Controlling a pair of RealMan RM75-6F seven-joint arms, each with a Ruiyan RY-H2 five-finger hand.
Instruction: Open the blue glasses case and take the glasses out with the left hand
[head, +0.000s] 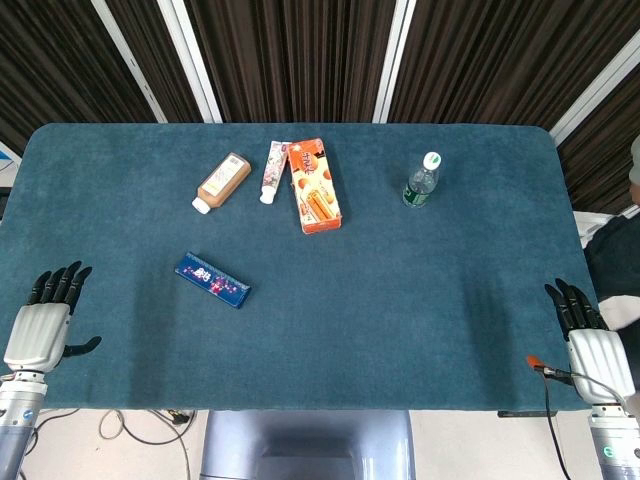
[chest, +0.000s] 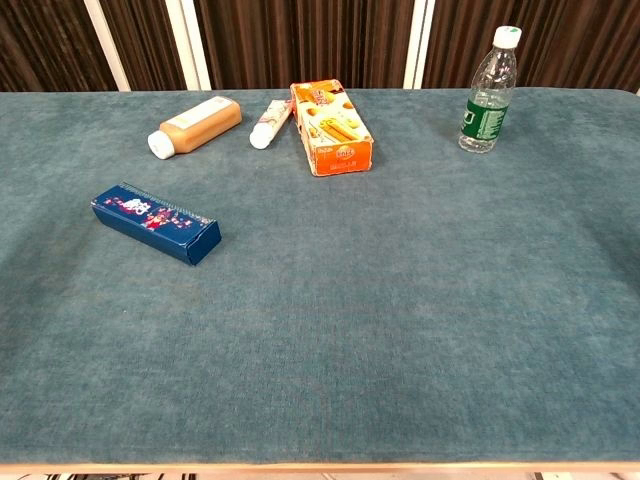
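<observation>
Lying flat on the teal table (head: 400, 330), the blue glasses case (head: 212, 279) is shut w/ its lid on, and nothing touches it. It sits at a slant, on the left half of the table.

Places below go by the case.

The left hand (head: 42, 322) is to the left of the case, well apart, at the table's near left edge. Its fingers are straight and spread, thumb out to the side, and it holds nothing. The right hand (head: 588, 335) is far to the right of the case, at the near right edge. Its fingers look straight too, and nothing is in it. Only the head view shows the hands; the chest view has neither.

Behind the case, farther back on the table, a brown bottle (head: 222, 182) w/ a white cap lies on its side. Just right of that lies a small white tube (head: 273, 171), and next to the tube, touching or nearly so, lies an orange snack box (head: 316, 185). Far back & to the right of the case, a clear water bottle (head: 422, 181) w/ a green label stands up straight.
</observation>
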